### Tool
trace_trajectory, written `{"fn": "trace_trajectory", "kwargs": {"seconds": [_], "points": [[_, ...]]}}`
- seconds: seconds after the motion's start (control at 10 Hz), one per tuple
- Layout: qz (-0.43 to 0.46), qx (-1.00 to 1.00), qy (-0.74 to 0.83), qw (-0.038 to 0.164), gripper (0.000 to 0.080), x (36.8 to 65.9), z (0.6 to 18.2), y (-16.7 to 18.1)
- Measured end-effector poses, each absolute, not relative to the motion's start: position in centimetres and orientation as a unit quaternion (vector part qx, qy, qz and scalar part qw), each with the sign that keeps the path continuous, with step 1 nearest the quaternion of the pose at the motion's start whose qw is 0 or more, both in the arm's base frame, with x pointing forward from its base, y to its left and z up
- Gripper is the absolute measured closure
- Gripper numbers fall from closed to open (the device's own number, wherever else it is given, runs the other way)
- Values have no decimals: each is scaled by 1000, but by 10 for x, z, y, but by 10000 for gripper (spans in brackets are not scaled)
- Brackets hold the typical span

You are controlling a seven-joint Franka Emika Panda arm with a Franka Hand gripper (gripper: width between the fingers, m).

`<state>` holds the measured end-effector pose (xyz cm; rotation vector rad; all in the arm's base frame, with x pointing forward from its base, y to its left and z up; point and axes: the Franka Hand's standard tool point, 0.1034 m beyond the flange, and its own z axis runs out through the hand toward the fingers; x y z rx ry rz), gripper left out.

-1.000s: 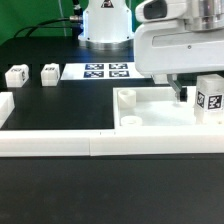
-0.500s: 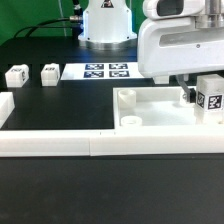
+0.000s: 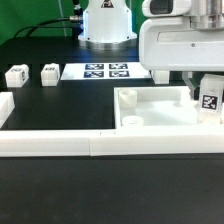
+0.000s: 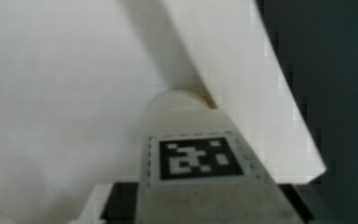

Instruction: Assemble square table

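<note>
The square table top (image 3: 160, 108), a white slab with a raised rim and corner holes, lies at the exterior view's right. A white tagged leg (image 3: 211, 97) sits tilted at its right end, and my gripper (image 3: 203, 86) is shut on that leg from above. In the wrist view the leg (image 4: 197, 150) fills the space between my gripper's (image 4: 202, 205) dark fingers (image 4: 123, 204), over the slab (image 4: 60, 90) and its rim (image 4: 229, 70). Two more tagged legs (image 3: 17, 76) (image 3: 49, 73) lie on the black table at the exterior view's left.
The marker board (image 3: 100, 71) lies flat behind the slab, near the robot base (image 3: 108, 25). Long white border bars (image 3: 95, 145) run across the front. A short white bar end (image 3: 5, 106) sits at the left edge.
The jaws have closed in on the leg at the slab's right end. The leg now leans instead of standing square.
</note>
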<state>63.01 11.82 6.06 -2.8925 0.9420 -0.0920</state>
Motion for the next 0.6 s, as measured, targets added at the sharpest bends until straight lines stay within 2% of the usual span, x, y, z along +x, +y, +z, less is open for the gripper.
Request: {"fn": "trace_trajectory", "kwargs": {"seconds": [0.2, 0.3, 0.4, 0.6], "points": [[-17, -869, 492, 37, 514, 632, 61, 117], [-7, -824, 565, 44, 512, 632, 61, 116], [20, -706, 705, 67, 512, 631, 60, 117], [32, -664, 743, 75, 512, 631, 60, 117]]}}
